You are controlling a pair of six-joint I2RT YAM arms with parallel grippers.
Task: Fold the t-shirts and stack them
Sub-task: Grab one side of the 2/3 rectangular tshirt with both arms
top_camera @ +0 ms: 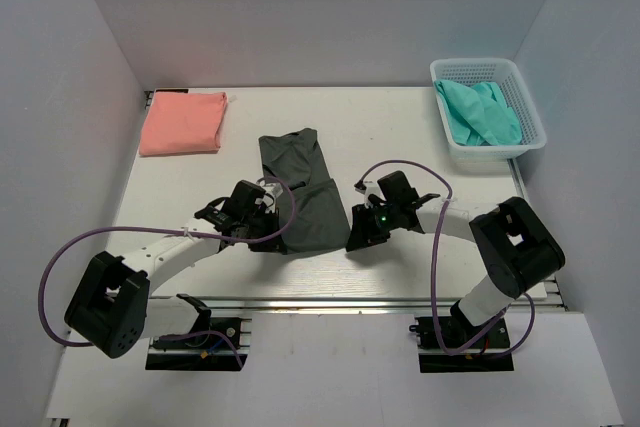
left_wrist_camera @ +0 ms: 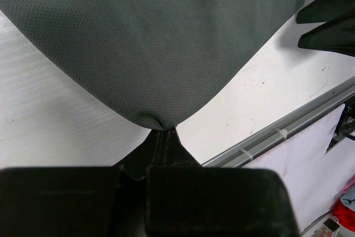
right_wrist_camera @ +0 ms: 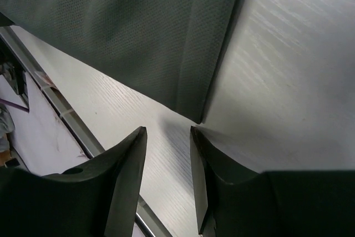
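Left gripper (left_wrist_camera: 164,135) pinches the near corner of the charcoal t-shirt (left_wrist_camera: 144,43); right gripper (right_wrist_camera: 167,132), jaws parted, hovers just beside its other near corner, grasping nothing.

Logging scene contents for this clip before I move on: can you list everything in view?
grey t-shirt: one, dark charcoal, lying at table centre.
pink t-shirt: one, salmon, folded, far left corner.
teal t-shirts: count unclear, teal green, heaped in the basket.
basket: one, white lattice, far right.
table: one, white.
left tool: black, shut on the grey t-shirt's near left corner.
right tool: black, open, just short of its near right corner.
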